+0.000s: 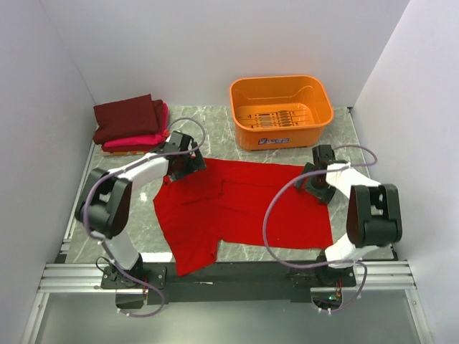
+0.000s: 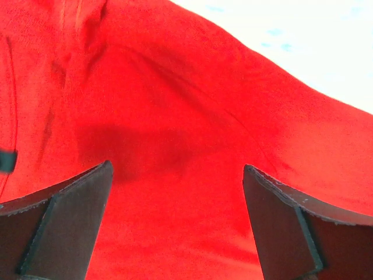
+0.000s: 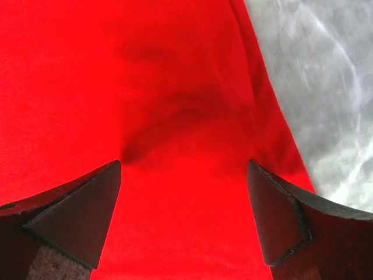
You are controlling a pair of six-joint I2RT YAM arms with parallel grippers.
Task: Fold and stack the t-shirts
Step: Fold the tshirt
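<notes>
While both grippers gape over the red t-shirt [image 1: 240, 208], two others lie folded.
At the desk's [image 1: 358, 143] far left corner the maroon t-shirt [image 1: 128, 117] rests on the pink t-shirt [image 1: 136, 141]. The left gripper [image 2: 178, 198], jaws wide and empty, hangs over the red t-shirt's far left corner. The right gripper [image 3: 183, 198], equally wide and empty, hangs over the shirt's right edge. Behind, an orange basket [image 1: 281, 111] stands at the far edge.

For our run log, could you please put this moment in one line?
red t-shirt: spread out, unstacked | left gripper: open over it | right gripper: open at its edge | stack: maroon t-shirt on pink t-shirt
</notes>
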